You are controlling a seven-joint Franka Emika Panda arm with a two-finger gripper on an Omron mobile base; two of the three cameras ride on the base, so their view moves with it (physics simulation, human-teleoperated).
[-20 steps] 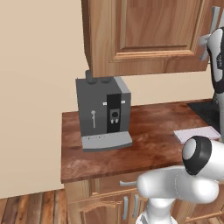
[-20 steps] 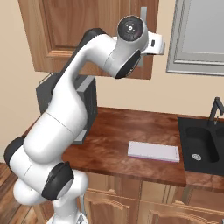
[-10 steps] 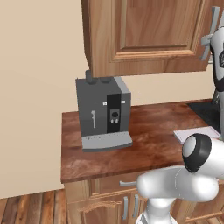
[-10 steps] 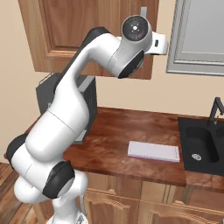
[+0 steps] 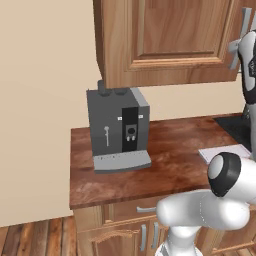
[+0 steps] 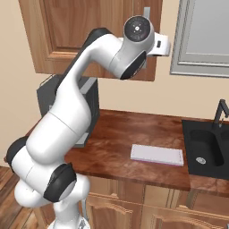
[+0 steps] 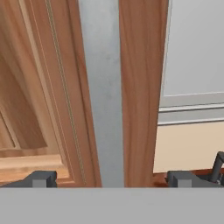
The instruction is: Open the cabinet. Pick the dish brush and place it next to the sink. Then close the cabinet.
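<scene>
**At the cabinet handle: open gripper lined up on the bar**

On the wooden counter [image 5: 170, 165], at its left end, a grey coffee machine [image 5: 118, 129] stands directly under the cabinet [image 5: 165, 40]. The cabinet door is closed. To the right of the machine a flat white pad [image 6: 157, 154] lies on the counter, well apart from the machine and near the sink [image 6: 206, 147]. The sink is a black basin set into the counter at the right, with a thin black faucet [image 6: 220, 112] at its back. On the wall above the sink there is a grey framed panel [image 6: 203, 38].

The arm reaches up to the right edge of the cabinet, where the long grey handle [image 7: 103, 92] runs upright along the door. In the hand view the gripper [image 7: 111, 178] is wide open and holds nothing: its two dark fingertips [image 7: 42, 178] stand on either side of the handle, which runs straight up between them. I cannot tell whether the fingertips touch the door.
</scene>
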